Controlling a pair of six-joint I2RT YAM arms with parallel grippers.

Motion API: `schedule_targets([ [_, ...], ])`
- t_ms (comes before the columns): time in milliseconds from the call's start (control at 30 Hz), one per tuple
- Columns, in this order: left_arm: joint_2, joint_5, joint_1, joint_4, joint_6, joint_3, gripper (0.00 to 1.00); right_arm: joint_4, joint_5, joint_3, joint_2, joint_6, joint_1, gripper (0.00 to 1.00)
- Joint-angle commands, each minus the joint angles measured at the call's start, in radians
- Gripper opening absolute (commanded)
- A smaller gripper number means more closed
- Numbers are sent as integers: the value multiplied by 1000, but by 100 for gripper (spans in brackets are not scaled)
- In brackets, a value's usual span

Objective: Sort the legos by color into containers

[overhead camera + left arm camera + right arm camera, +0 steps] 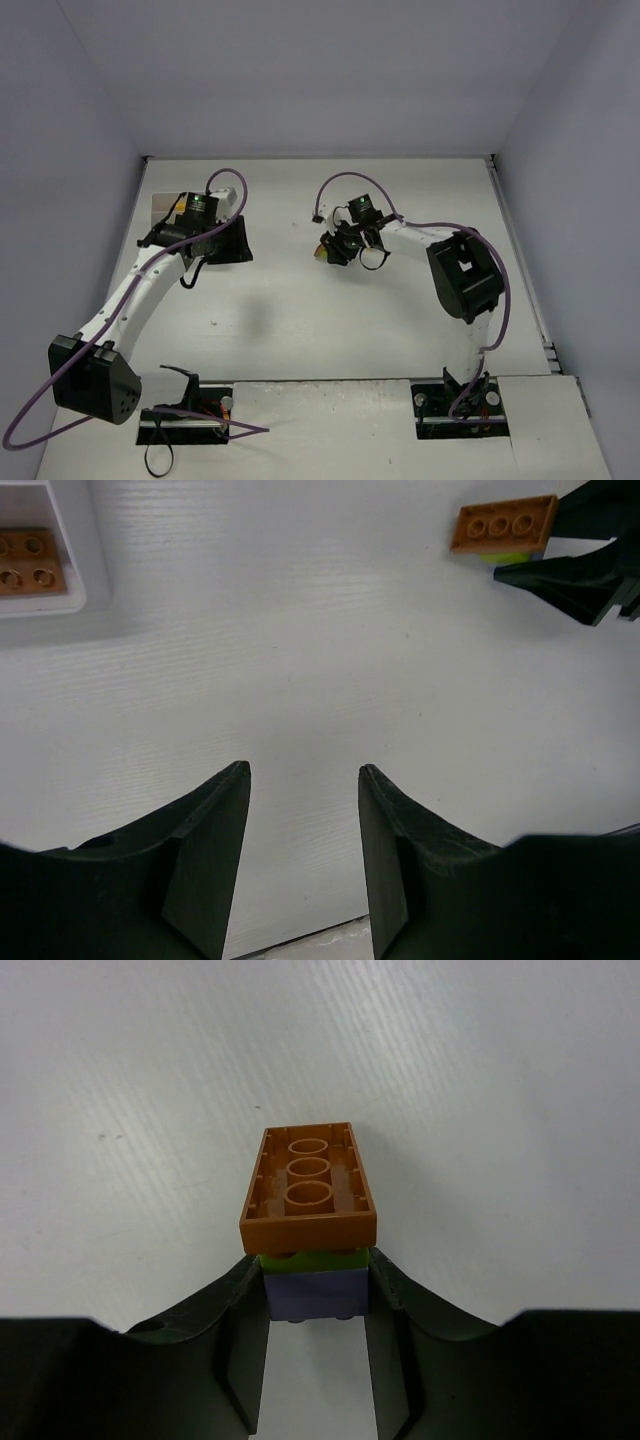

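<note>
My right gripper [316, 1275] is shut on a stack of three joined legos: a pale lilac brick [317, 1293] between the fingers, a lime green one [315, 1258] on it, and a brown-orange plate [308, 1185] at the far end with its hollow underside showing. The stack [323, 252] is over the table's middle and also shows in the left wrist view [503, 527]. My left gripper [304, 772] is open and empty over bare table, left of the stack [232, 243]. A corner of the white tray [75, 570] holds a brown-orange brick [25, 562].
The tray [160, 207] lies at the far left, mostly hidden under my left arm. Grey walls close the table on three sides. The other legos are out of view.
</note>
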Motion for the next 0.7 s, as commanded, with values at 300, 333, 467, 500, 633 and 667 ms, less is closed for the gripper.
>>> schedule_targets([
  [300, -42, 28, -175, 186, -9, 46, 45, 32, -79, -105, -361, 178, 99, 0],
  [333, -46, 17, -188, 197, -2, 46, 46, 25, -98, -108, -373, 190, 101, 0],
  [467, -62, -17, -239, 273, 28, 40, 47, -2, -161, -119, -422, 251, 104, 0],
  [500, -68, -23, -257, 290, 29, 37, 47, -5, -164, -122, -436, 259, 105, 0],
  [633, -106, -67, -297, 378, 43, 14, 47, -18, -172, -128, -450, 301, 108, 0],
  [667, -111, -80, -306, 414, 51, -1, 47, -22, -175, -126, -450, 308, 110, 0],
])
